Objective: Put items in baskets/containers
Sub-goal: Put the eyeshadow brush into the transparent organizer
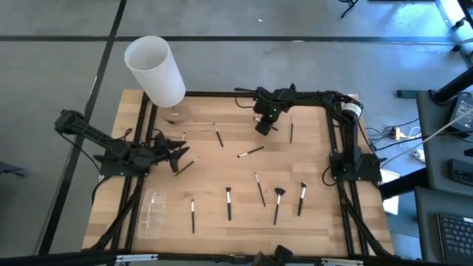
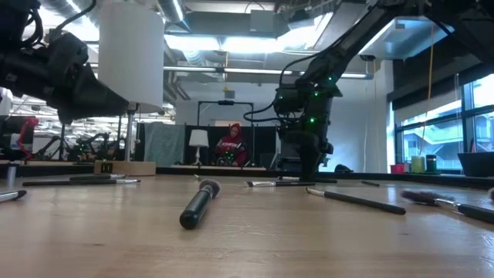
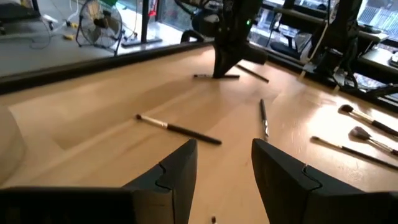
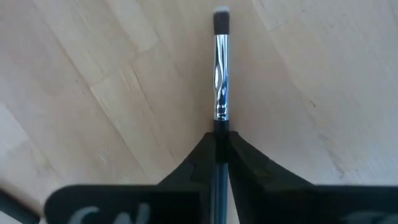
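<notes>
Pinching the thin, light, stiff brush (image 4: 221,68) by its handle, the right gripper (image 4: 222,140) is clenched on it, while the left gripper (image 3: 224,163) waits released.

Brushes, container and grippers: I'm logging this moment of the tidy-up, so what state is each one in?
Right gripper: shut on a silver-ferruled brush, low at the table's far side.
Left gripper: open, empty, above the wood.
Clear container: near the left front edge, no brush visible inside.
Fan brush: lying flat on the table.
Other brushes: scattered loose on the table, none in the container.
White cylinder: upright at the far left corner.
</notes>
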`<state>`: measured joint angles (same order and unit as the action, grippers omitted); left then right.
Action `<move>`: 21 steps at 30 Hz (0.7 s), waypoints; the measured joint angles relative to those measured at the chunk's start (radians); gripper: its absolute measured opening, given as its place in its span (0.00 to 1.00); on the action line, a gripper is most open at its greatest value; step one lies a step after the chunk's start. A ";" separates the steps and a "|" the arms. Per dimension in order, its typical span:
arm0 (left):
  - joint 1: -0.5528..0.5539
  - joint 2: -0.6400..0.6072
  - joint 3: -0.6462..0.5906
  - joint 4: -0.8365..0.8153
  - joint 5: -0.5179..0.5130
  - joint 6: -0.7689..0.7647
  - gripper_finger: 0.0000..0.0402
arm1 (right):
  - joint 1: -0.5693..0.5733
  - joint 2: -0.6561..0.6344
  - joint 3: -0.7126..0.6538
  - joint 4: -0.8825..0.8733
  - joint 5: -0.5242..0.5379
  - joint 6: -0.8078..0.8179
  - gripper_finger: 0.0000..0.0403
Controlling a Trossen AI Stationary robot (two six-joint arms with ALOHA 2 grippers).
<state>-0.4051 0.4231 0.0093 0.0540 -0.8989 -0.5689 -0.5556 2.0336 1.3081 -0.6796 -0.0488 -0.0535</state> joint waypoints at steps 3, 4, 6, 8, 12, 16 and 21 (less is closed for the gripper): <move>0.002 0.036 0.000 0.000 -0.007 -0.039 0.37 | 0.000 -0.042 -0.007 0.027 -0.013 0.015 0.06; 0.004 0.045 0.000 0.000 -0.017 -0.048 0.37 | 0.000 -0.065 -0.016 0.048 -0.028 0.021 0.05; 0.004 0.061 0.000 0.003 -0.038 -0.064 0.37 | 0.001 -0.109 -0.044 0.116 -0.076 0.034 0.05; 0.004 0.077 -0.001 0.019 -0.041 -0.072 0.37 | 0.005 -0.178 -0.088 0.199 -0.132 0.053 0.06; 0.004 0.103 -0.001 0.055 -0.042 -0.073 0.37 | 0.007 -0.332 -0.244 0.459 -0.256 0.117 0.08; 0.004 0.143 -0.001 0.151 -0.109 -0.073 0.37 | 0.043 -0.439 -0.454 0.856 -0.330 0.189 0.07; 0.047 0.241 -0.001 0.379 -0.121 0.031 0.37 | 0.125 -0.466 -0.615 1.287 -0.312 0.230 0.07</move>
<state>-0.3579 0.6638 0.0086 0.4333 -1.0204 -0.5377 -0.4310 1.5674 0.6927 0.6071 -0.3605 0.1761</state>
